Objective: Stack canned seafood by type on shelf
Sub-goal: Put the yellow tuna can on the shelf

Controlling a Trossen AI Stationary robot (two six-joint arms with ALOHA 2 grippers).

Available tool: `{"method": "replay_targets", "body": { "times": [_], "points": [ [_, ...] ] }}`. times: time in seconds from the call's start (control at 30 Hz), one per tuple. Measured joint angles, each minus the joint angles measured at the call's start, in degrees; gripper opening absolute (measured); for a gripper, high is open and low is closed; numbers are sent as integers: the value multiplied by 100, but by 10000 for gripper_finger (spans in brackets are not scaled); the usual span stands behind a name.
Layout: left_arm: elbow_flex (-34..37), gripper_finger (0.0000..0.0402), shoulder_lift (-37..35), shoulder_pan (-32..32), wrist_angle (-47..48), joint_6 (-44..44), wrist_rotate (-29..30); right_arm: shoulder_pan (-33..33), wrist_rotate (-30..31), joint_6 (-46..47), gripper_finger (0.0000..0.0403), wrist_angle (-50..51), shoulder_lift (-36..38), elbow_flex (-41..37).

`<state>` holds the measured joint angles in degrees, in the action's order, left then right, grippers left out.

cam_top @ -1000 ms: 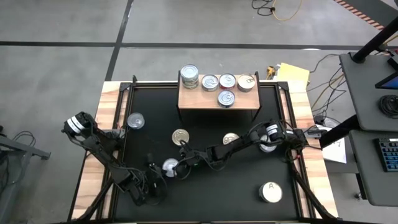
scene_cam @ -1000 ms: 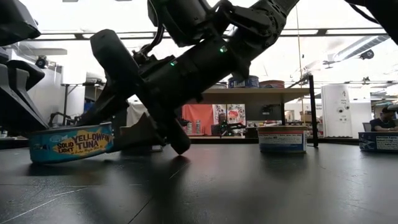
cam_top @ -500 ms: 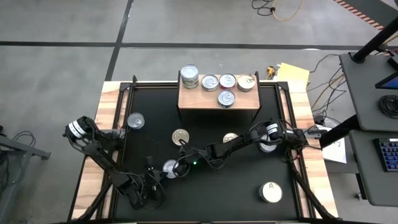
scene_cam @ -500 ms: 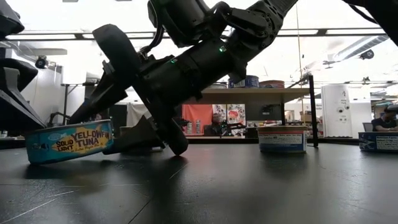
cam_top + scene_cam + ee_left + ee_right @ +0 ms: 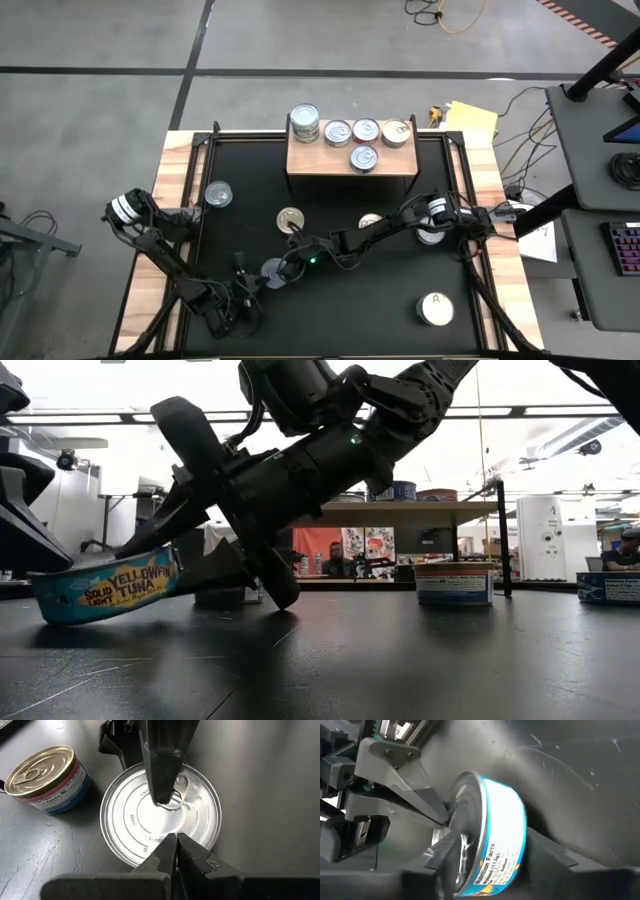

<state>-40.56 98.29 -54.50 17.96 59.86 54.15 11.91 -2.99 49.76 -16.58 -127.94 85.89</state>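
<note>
The black tabletop [image 5: 330,200] is a matte, faintly scratched sheet framed by pale wooden edges, filling the middle of the high view. At its upper centre stands the shelf [image 5: 351,160], a light wood rectangle on dark legs. It carries five round silver-topped tins [image 5: 351,133]: a taller stack at its left end, three in a row, and one nearer the front edge.

Loose tins lie on the black surface: one silver tin [image 5: 218,194] at left, a gold-topped one [image 5: 291,219] at centre, and the white-topped "A" tin [image 5: 436,309] at lower right, well apart from everything else, with bare surface around it.

The right arm reaches diagonally from the right edge toward the lower centre. The right gripper [image 5: 280,272] has its fingers clamped across the yellowfin tuna tin [image 5: 105,592], a short blue-labelled can with a ringed metal lid. One finger lies over the lid and the other under the base. In the low view the tin sits at lower left, tilted, its right side lifted off the table. A second ago it rested flatter and a little farther right.

The left gripper [image 5: 175,851], its fingers pressed together and holding nothing, hovers just above the rim of this tin's lid [image 5: 161,814], beside a striped-label gold tin [image 5: 46,780].
</note>
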Motion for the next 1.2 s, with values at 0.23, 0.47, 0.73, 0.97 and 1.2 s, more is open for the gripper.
{"method": "replay_targets", "body": {
  "times": [0.23, 0.47, 0.73, 0.97, 1.2],
  "points": [
    [-116, 29, -427, 23, 151, -119, 78, -8, -122, -276, 131, -67, 40, 22],
    [-162, 100, -1174, 24, 445, -428, 545, -6, -303, -692, 131, 394, 283, 9],
    [-164, 167, -2171, 64, 450, -949, 1084, 21, -60, -1250, 131, 1345, 683, -4],
    [-160, 180, -2774, 66, 450, -1521, 1137, 58, 197, -1626, 131, 1843, 1195, -255],
    [9, 171, -2893, 117, -227, -2530, 289, 89, 893, -1636, 131, 1704, 2092, -1193]
  ]
}}
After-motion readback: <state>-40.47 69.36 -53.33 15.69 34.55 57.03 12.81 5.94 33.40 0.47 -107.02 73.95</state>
